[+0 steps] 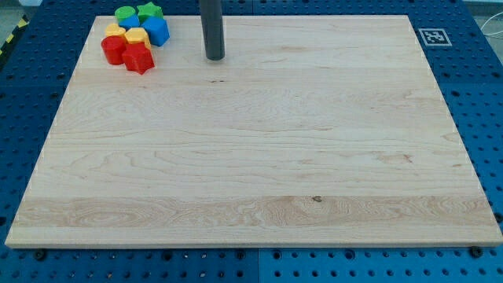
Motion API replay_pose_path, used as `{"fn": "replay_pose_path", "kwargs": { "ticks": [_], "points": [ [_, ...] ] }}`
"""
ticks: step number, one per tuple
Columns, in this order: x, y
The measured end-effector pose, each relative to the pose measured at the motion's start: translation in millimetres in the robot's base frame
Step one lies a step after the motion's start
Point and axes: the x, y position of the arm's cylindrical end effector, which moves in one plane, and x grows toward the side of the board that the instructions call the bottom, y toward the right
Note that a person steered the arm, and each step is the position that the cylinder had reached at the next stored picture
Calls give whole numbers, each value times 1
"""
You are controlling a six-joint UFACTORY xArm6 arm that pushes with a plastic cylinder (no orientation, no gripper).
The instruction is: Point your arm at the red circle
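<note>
The red circle (113,49) lies at the view's top left of the wooden board (251,157), at the left end of a tight cluster of blocks. A red star (139,57) touches it on its right. Above them are a yellow block (136,36), a second yellow block (115,30), two blue blocks (156,31), a green circle (125,14) and a green star (149,10). My tip (214,57) rests on the board to the right of the cluster, about a hundred pixels right of the red star, touching no block.
A black-and-white marker tag (434,36) sits at the board's top right corner. The board lies on a blue perforated table (479,94).
</note>
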Motion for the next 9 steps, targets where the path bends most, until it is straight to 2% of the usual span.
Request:
{"fn": "replay_pose_path", "kwargs": {
  "ticks": [2,3,5,6,8,9],
  "points": [
    [-3,-41],
    [8,-56],
    [58,-78],
    [69,-109],
    [68,-188],
    [51,-208]
  ]
}}
